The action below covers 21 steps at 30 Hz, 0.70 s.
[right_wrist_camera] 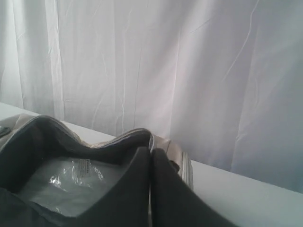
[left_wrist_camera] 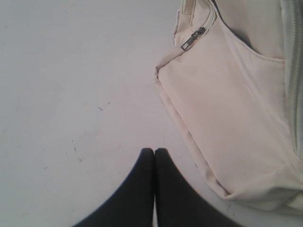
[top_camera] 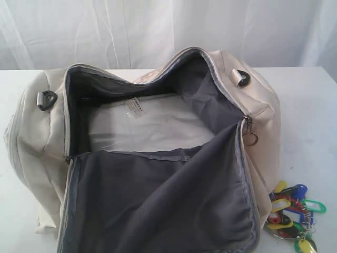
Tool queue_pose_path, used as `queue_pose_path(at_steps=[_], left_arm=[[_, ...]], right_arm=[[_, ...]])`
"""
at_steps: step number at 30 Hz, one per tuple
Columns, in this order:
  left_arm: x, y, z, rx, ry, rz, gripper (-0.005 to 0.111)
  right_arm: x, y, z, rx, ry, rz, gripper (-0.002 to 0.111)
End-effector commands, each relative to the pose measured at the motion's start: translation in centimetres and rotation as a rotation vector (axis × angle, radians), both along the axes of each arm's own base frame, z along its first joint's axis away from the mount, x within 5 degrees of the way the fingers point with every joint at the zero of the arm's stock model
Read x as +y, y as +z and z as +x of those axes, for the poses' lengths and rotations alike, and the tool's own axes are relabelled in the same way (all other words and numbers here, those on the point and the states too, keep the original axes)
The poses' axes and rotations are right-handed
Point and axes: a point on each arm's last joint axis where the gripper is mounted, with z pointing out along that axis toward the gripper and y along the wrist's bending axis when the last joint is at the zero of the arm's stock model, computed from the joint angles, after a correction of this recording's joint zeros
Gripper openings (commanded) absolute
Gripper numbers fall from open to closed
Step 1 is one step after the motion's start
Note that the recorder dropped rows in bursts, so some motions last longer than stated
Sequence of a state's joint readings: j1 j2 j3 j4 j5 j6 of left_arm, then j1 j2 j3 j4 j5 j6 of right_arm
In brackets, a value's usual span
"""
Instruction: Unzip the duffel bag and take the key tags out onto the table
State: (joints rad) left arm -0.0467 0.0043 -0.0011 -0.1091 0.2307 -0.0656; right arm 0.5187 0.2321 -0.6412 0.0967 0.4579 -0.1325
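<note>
Key tags (top_camera: pixel 292 213) on the counter (top_camera: pixel 316 105), just beside the open duffel bag (top_camera: pixel 158 200)
I judge my right tool (right_wrist_camera: pixel 151 152) nearer them; it and my left tool (left_wrist_camera: pixel 154 152) are pinched closed, empty.

The left jaws and the right jaws are both pressed together, empty.

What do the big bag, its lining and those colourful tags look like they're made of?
Bag: cream cloth, probably canvas or a synthetic weave, matt, with stitched seams and soft creases. Lining: thin dark grey fabric, falling in loose folds. Tags: likely hard plastic, glossy and brightly coloured.
</note>
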Motion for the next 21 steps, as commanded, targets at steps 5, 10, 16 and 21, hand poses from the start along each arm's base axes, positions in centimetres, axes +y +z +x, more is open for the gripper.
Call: queue_pose_path(at_steps=[5, 10, 16, 21], left_arm=[[-0.1, 0.0, 0.0, -0.008, -0.003, -0.014, 0.000], [-0.1, 0.0, 0.0, -0.008, -0.004, -0.011, 0.000], [-0.1, 0.0, 0.0, -0.008, -0.004, -0.011, 0.000], [-0.1, 0.0, 0.0, -0.008, -0.004, -0.011, 0.000]], right_arm=[[1.0, -8.7, 2.0, 0.181, -0.016, -0.110, 0.000], [1.2, -14.4, 2.3, 0.313, -0.015, -0.185, 0.000], [1.1, -17.9, 2.4, 0.216, -0.033, -0.122, 0.000], [0.6, -18.1, 1.9, 0.198, -0.050, -0.152, 0.000]])
